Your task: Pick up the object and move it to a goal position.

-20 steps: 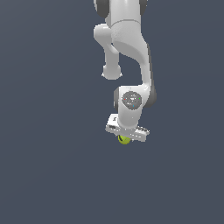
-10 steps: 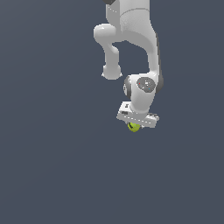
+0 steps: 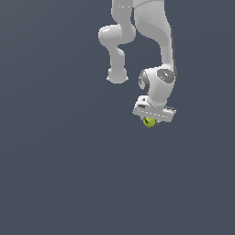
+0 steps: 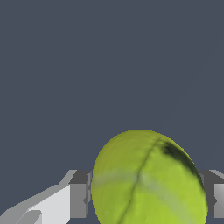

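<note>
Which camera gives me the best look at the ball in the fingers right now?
The wrist view: the ball fills much of that picture, its dark curved mark plain, a finger close on each side. The exterior view shows it only as a small yellow-green spot peeking out under the gripper, only its top hidden by the hand.

Flat, even light with no cast shadows on the plain slate backdrop. The white arm (image 3: 156,50) shows soft shading without glare. Both renders are slightly soft; the ball (image 4: 148,179) looks blurred up close.
</note>
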Robot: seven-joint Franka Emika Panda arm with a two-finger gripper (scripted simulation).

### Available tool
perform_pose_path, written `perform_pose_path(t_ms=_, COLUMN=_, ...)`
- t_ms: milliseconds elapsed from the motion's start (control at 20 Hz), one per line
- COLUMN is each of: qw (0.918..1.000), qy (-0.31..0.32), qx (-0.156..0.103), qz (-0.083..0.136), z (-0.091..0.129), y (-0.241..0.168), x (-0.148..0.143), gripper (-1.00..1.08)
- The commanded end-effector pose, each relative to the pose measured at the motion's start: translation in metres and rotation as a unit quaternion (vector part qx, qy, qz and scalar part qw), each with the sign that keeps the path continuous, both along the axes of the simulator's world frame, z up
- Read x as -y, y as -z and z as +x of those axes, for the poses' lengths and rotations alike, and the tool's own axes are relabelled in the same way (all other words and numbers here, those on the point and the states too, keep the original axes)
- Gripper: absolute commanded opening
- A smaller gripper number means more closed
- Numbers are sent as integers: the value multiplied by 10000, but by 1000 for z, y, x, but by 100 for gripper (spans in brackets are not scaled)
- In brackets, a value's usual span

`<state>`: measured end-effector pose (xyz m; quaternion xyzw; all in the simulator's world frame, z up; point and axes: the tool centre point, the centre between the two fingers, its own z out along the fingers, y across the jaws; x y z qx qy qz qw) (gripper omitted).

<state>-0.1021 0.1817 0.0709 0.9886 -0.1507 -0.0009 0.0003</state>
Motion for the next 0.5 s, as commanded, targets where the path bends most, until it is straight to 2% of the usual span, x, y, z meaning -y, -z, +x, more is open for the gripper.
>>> perform_pose_path(t_ms=0, qw=10000, qy=5, qx=8, qz=2, z=-11, y=-3, x=-10, gripper=-100)
perform_pose_path(t_ms=200, qw=10000, qy=5, qx=8, qz=2, z=-21, y=-5, x=-20, gripper=-100)
perform_pose_path(t_ms=450, qw=10000, qy=9, qx=9, qz=2, z=-22, y=-5, x=-23, gripper=-100)
